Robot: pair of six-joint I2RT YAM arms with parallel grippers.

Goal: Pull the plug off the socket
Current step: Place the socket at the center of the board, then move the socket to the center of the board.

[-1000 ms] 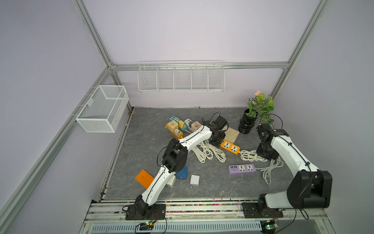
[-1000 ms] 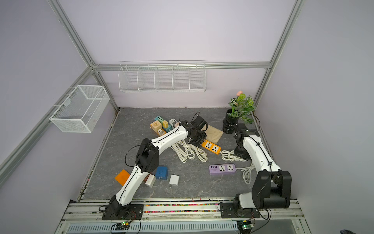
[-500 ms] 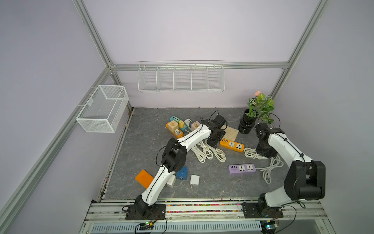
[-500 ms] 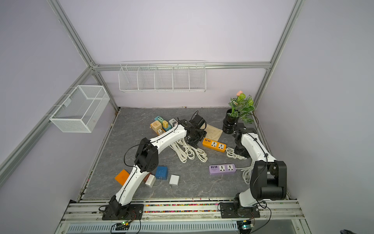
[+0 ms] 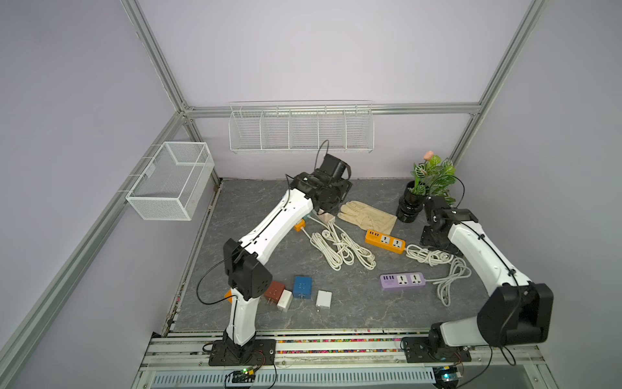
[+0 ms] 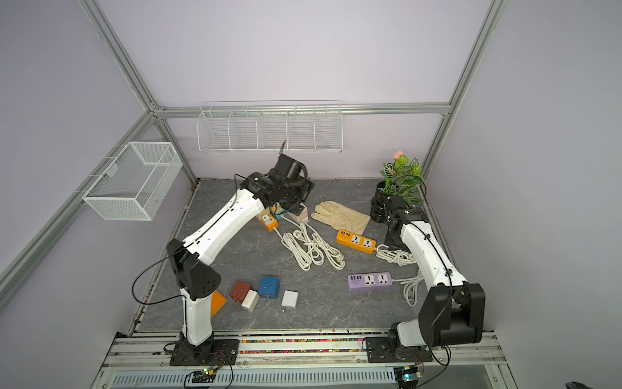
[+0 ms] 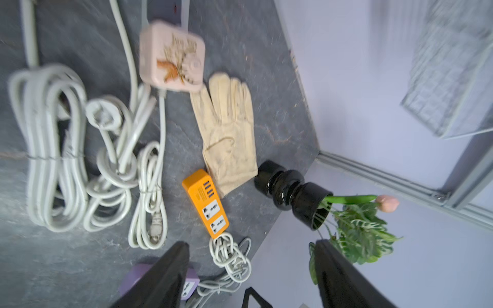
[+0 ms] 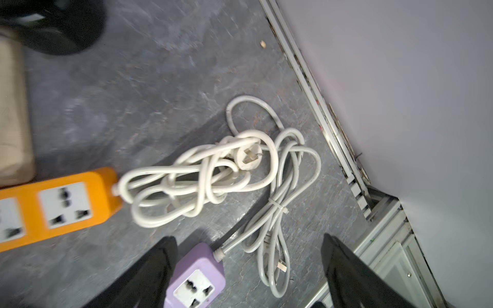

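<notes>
An orange socket strip [image 5: 384, 240] lies flat on the grey mat, and both of its sockets [image 8: 65, 204] show bare holes. No plug seated in a socket shows in any view. My left gripper [image 7: 252, 242] hangs open and empty, raised near the back above a pink socket block [image 7: 172, 54]. My right gripper [image 8: 248, 237] is open too, low over the white cord coil [image 8: 202, 181] at the strip's end. One of its fingers is next to a purple socket strip [image 8: 197, 277]. In a top view the right gripper [image 5: 434, 239] sits just right of the orange strip.
A cream glove [image 5: 367, 217] and a black vase with a plant [image 5: 409, 207] are at the back right. Bundled white cords [image 5: 340, 247] fill the middle. Loose blue [image 5: 302, 287], white [image 5: 323, 299] and red [image 5: 274, 291] plug blocks lie near the front. Wire baskets [image 5: 171, 182] hang on the walls.
The right gripper has gone from shut to open, and the left from half open to wider. The left arm has lifted up and back from the orange strip, uncovering the glove. The strip has turned slightly.
</notes>
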